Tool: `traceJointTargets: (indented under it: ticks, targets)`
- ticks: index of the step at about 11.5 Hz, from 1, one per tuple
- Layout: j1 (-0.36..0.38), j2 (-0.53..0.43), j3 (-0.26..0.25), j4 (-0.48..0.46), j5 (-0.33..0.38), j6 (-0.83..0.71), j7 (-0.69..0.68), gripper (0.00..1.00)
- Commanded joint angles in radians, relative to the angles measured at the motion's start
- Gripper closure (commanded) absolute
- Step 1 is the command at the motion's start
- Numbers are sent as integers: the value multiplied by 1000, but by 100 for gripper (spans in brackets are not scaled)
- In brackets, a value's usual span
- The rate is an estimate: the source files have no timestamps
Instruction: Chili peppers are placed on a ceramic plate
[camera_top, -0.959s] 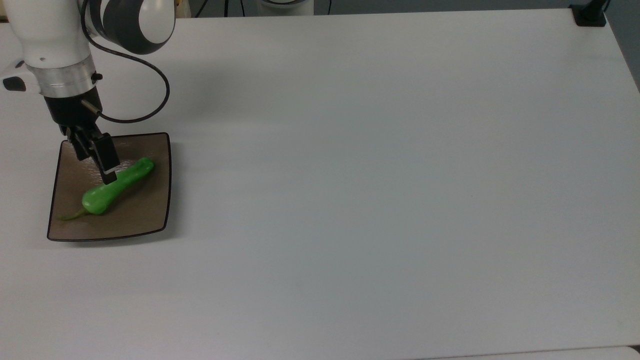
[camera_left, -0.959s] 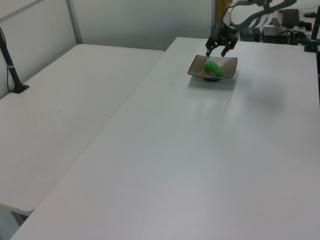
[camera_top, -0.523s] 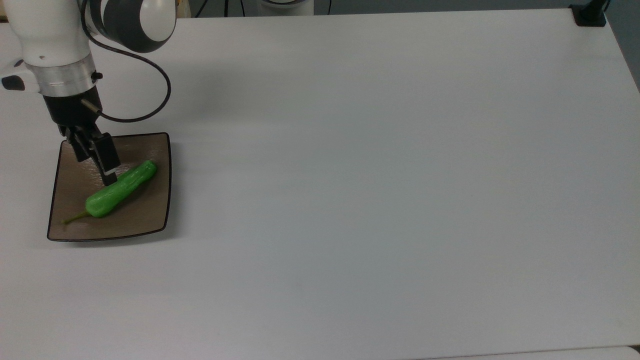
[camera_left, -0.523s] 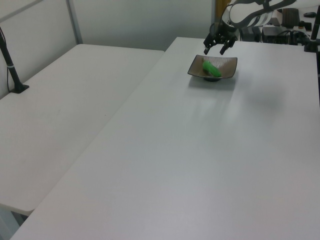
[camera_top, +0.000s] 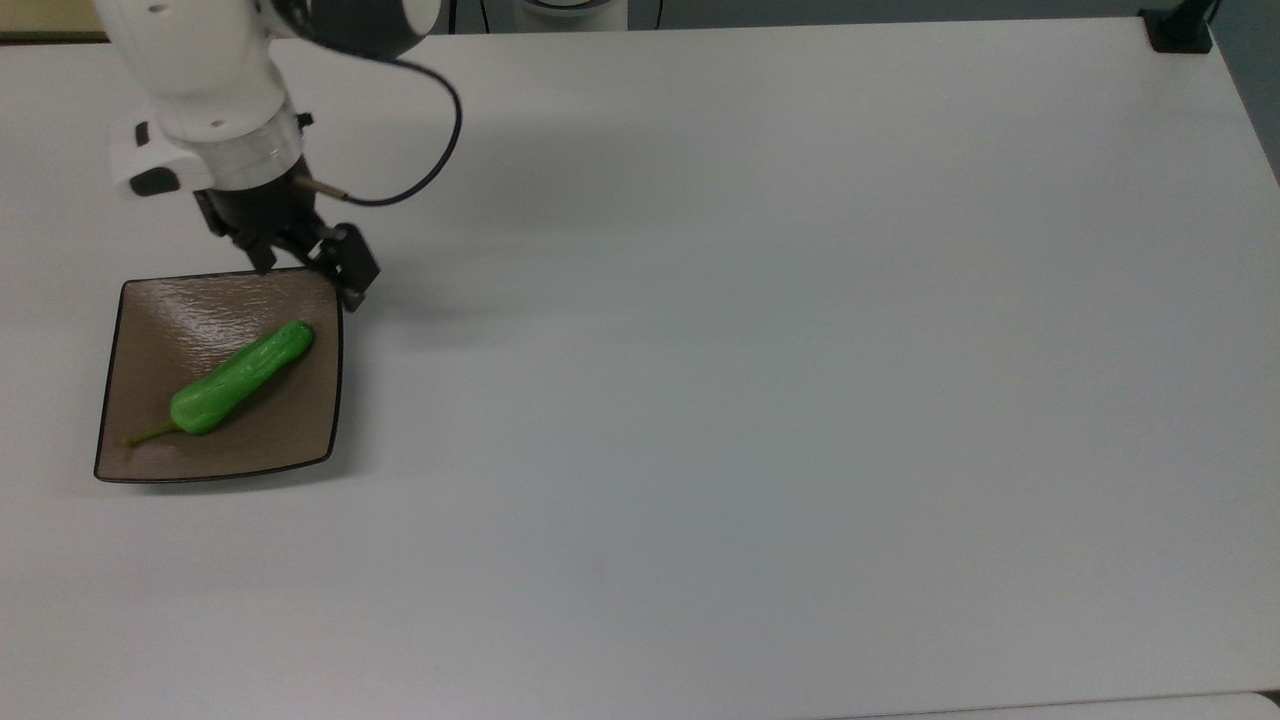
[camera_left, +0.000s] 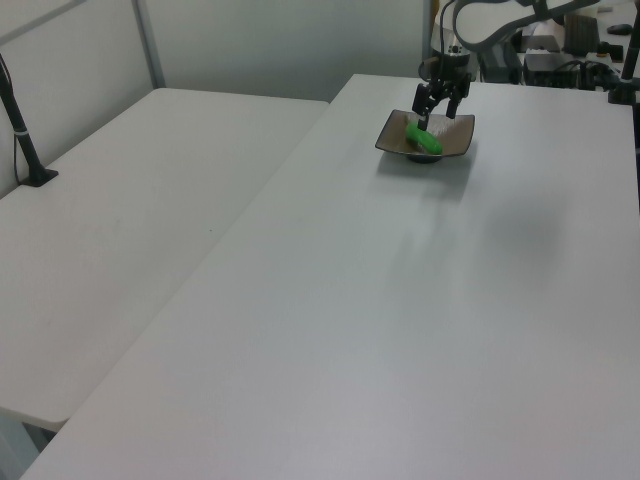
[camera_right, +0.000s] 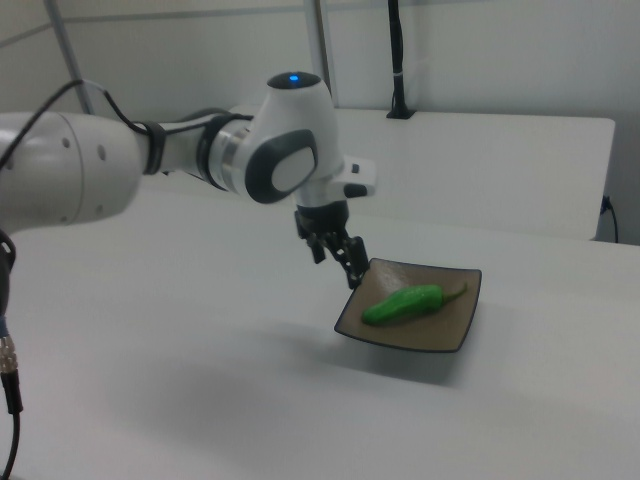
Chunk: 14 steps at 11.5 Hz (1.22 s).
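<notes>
Fingers apart above plate corner, chili pepper lying free

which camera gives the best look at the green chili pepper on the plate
The top view: the chili pepper lies in full length on the ceramic plate, thin stem included. The right view shows it low and side-on, stem still visible. In the left view it is a distant green shape partly behind the gripper.

Under me is a wide white table with a matte top. Directly on it lies a brown square plate, near the top view's left edge, and in the top view's far right corner stands a small black clamp. Beside my table, on the left view's left, a second white table carries a black post.
</notes>
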Motion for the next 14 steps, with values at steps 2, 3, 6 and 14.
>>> traceJointTargets:
  ticks: [2,3,6,14]
  targets:
    - [-8,-119,81,-23,-16,-276,-119,0]
    - [1,-142,98,-35,-16,-304,-118,0]
    - [10,-214,164,-60,-16,-407,-118,0]
    - [284,-342,60,-149,-62,-387,-107,0]
